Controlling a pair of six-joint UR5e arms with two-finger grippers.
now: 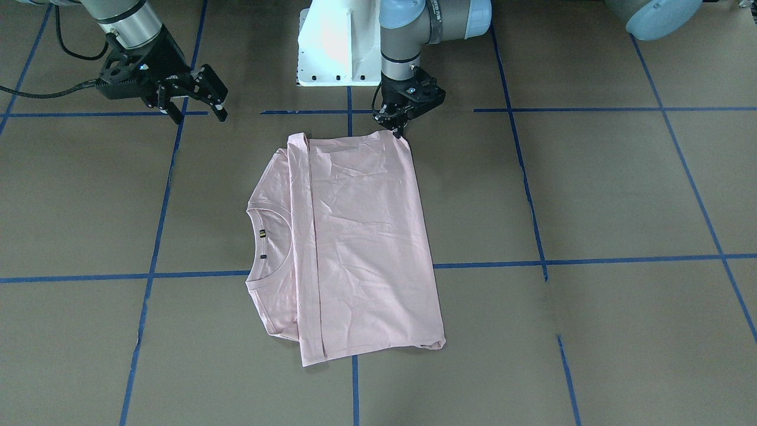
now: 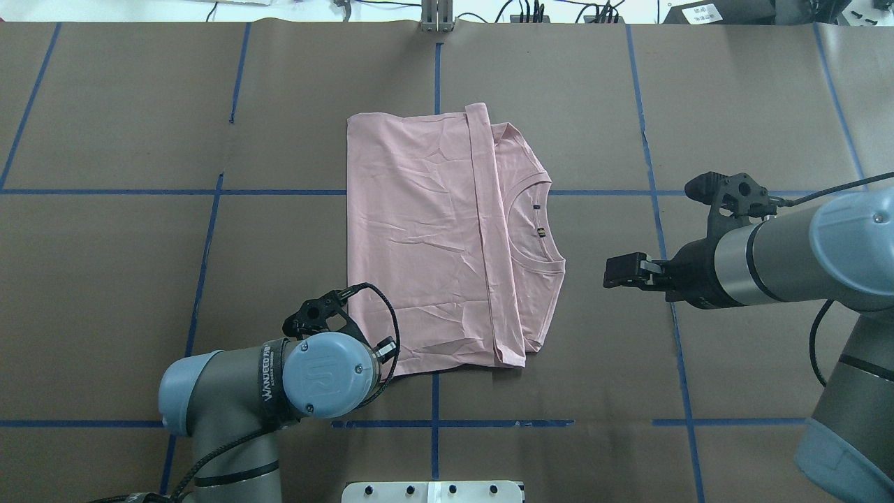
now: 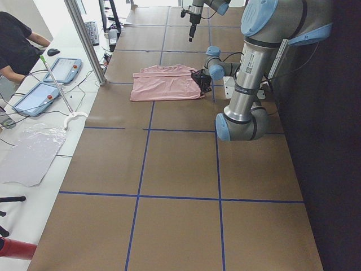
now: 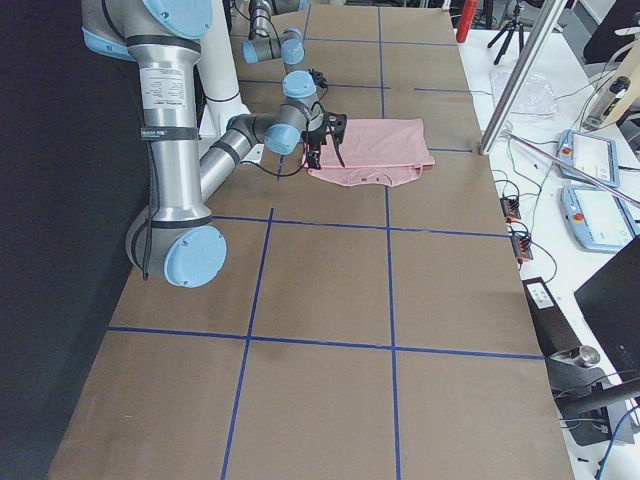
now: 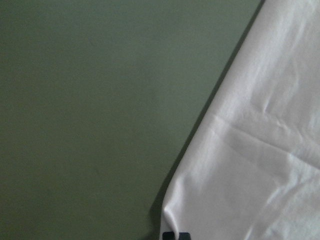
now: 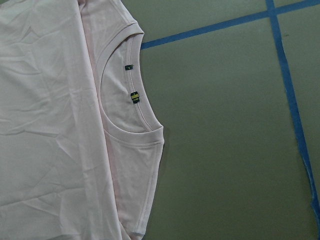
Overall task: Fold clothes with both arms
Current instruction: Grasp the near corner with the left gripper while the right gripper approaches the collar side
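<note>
The left arm [image 2: 230,391] reaches in low, its hand [image 1: 400,129] pinched together on the near left corner of the pink shirt [image 2: 419,237]. The shirt lies folded flat mid-surface [image 2: 105,279], collar [image 2: 538,230] rightward. The right hand [image 2: 620,271] hovers near the collar, fingers apart, touching nothing.

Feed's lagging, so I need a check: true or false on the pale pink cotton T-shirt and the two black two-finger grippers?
The pale pink T-shirt lies folded over, its ribbed collar exposed. True.
The right gripper grips the collar. False: it hangs open, clear of the shirt.
The left gripper sits at a shirt corner on the robot's side. True.
A printed picture faces up. False: only plain pink fabric shows.
</note>
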